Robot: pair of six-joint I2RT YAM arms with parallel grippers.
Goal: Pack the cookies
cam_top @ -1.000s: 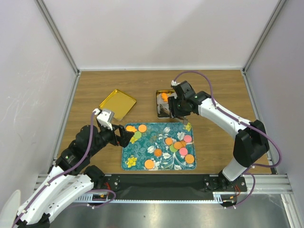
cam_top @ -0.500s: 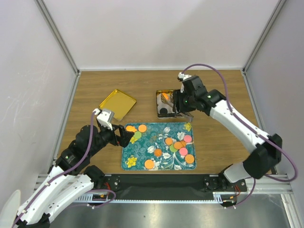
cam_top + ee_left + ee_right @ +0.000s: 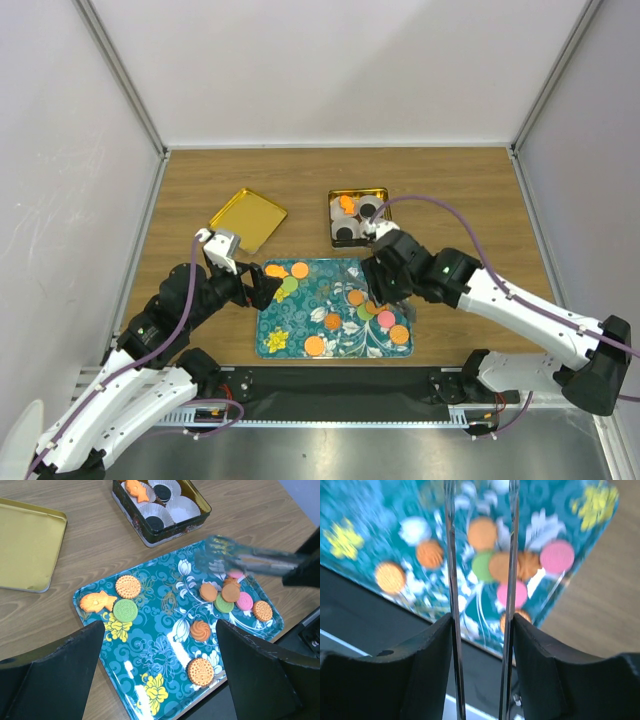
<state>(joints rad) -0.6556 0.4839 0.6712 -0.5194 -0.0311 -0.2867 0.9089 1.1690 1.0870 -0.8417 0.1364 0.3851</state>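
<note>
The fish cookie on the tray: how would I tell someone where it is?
Start at the teal tray. In its corner nearest the gold lid lies a cluster of three. The green cookie and orange cookie are round; the fish cookie, also orange, is fish-shaped.

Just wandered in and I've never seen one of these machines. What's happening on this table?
Cookies are being packed from a teal tray into a tin. The right gripper holds clear tongs over a cluster of cookies at the tray's right end. The left gripper hangs open and empty over the left end. The tin already has an orange and two black cookies in paper cups; its gold lid lies aside.
</note>
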